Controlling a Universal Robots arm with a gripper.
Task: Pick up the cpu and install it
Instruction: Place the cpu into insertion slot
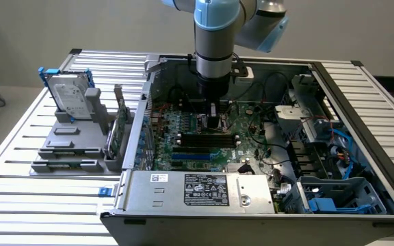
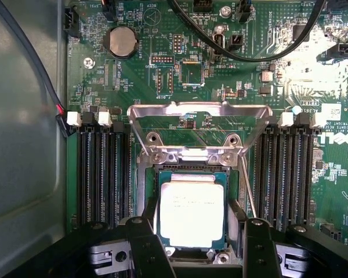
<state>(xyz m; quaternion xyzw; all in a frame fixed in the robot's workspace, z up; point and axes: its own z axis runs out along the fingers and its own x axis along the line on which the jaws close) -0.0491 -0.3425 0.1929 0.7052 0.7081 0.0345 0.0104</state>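
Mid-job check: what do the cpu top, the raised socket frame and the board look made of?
The cpu: pale silvery metal lid, matte, faintly printed; its green rim looks like circuit laminate. The socket frame: bare bright metal, probably steel, judging by its glinting edges. The board: green coated circuit laminate with white printed markings.

cpu (image 2: 191, 211): pale silvery metal top, smooth satin sheen
socket frame (image 2: 200, 110): bare bright metal, polished
board (image 2: 162, 63): green, glossy
memory slots (image 2: 101, 174): black plastic, white plastic clips
table (image 1: 19, 154): ribbed pale metal, matt
power supply (image 1: 156, 192): dull grey sheet metal, paper label
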